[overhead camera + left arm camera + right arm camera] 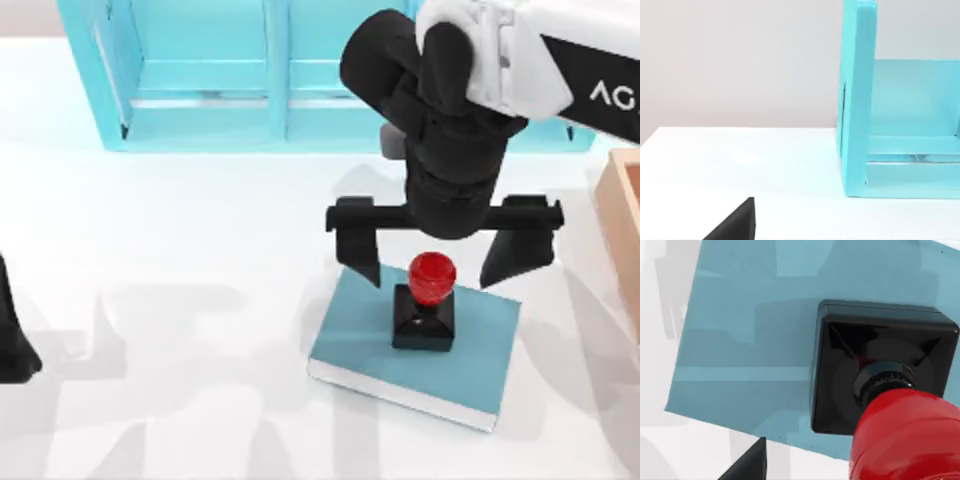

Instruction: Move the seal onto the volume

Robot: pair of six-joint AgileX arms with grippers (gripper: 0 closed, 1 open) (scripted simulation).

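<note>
**Already seated: seal stands on the book, jaws spread wide above it**

Evidently the seal, a small black square block with a glossy red round knob, stands upright on the flat teal-blue hardcover volume, lying toward the bench's right side. It looks light, rigid and slick; the knob's narrow neck seems the best hold. The right gripper hovers over it, jaws apart, touching nothing. The left gripper sits parked at the left edge. White letters "AG" mark the right arm.

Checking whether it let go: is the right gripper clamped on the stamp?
No: the right gripper is open, fingers apart from the stamp on the book.
</note>
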